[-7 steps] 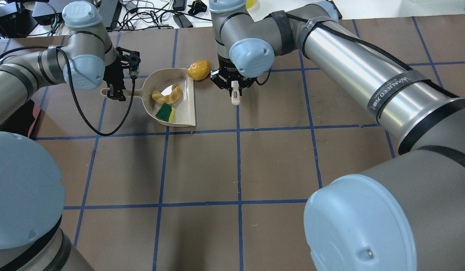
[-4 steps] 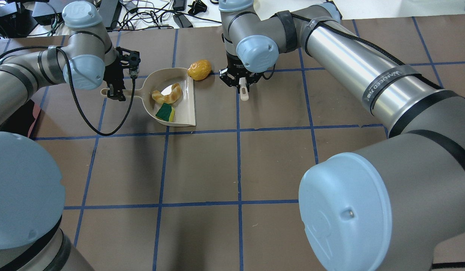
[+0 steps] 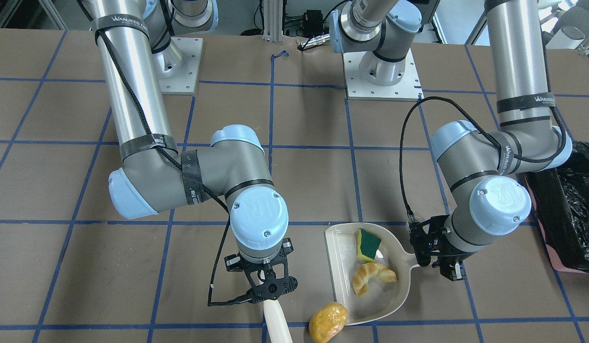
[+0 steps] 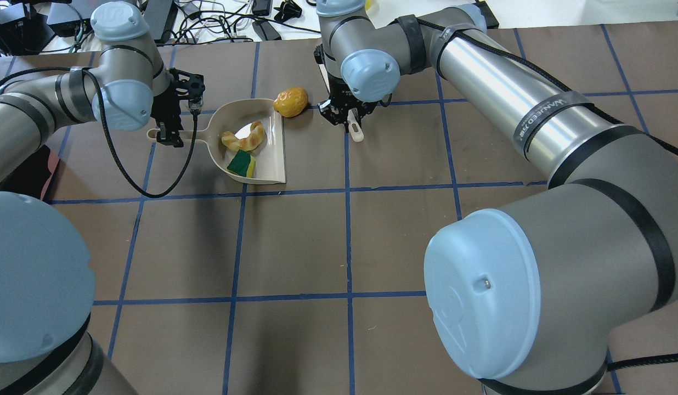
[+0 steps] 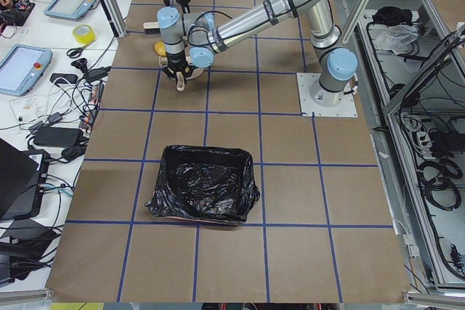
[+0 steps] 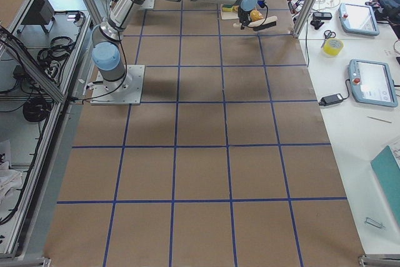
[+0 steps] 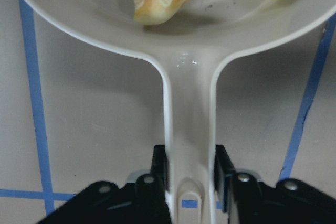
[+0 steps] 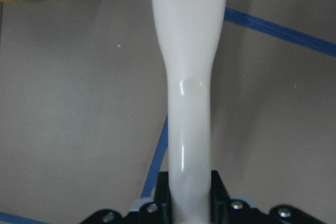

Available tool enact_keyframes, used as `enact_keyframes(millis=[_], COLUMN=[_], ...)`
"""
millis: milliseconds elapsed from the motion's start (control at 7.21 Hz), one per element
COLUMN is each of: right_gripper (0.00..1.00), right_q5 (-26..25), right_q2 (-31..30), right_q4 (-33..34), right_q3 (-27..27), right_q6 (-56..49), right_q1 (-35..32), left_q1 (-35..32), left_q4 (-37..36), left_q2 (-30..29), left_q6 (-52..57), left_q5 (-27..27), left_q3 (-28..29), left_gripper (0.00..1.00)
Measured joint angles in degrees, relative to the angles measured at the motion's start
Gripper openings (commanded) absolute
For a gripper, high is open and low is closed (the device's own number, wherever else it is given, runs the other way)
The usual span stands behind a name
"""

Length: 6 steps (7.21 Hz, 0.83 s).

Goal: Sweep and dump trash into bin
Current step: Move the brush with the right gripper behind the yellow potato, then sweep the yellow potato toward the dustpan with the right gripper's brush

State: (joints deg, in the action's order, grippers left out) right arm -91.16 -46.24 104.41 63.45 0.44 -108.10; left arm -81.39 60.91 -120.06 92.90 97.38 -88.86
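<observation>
Overhead exterior view has the beige dustpan (image 4: 271, 156) lying flat on the brown table (image 4: 372, 241), its open lip facing the right arm. Two pieces of trash sit inside it: the golden-brown croissant (image 4: 246, 137) near the middle and the green-and-yellow sponge piece (image 4: 241, 163) beside it, toward the robot. The yellow-brown potato-like lump (image 4: 291, 102) is out on the table at the far corner of the pan's lip (so close that I cannot tell whether it touches).

The left wrist camera shows the left gripper (image 7: 190, 171) clamped on the end of the dustpan's handle, one black finger pressed against each side. The right gripper (image 8: 189, 187) is clenched on a white handle (image 8: 189, 77), which it holds low over the table; the lump sits just off to one side of that handle, between it and the pan.

The bin (image 5: 203, 194), lined with crinkled black plastic, stands at the robot's left end of the table, well apart from the dustpan and both grippers.
</observation>
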Motion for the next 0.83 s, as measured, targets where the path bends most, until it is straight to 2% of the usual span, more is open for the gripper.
enact_keyframes(millis=[416,833], right_gripper=[0.00,0.00], right_q5=[0.29,0.52], right_q2=[2.47,3.07], right_q4=[0.17,0.26], right_q3=[-3.12,-3.88], right_q6=[-0.93,-0.80], right_q1=[-0.03,-1.84], left_q1=[0.00,0.00], left_q4=[0.02,0.03], left_q2=[0.00,0.00], left_q6=[-0.08,-0.05], left_q5=[-0.14,-0.18], left_q3=[-0.02,-0.04], left_gripper=[0.04,0.04])
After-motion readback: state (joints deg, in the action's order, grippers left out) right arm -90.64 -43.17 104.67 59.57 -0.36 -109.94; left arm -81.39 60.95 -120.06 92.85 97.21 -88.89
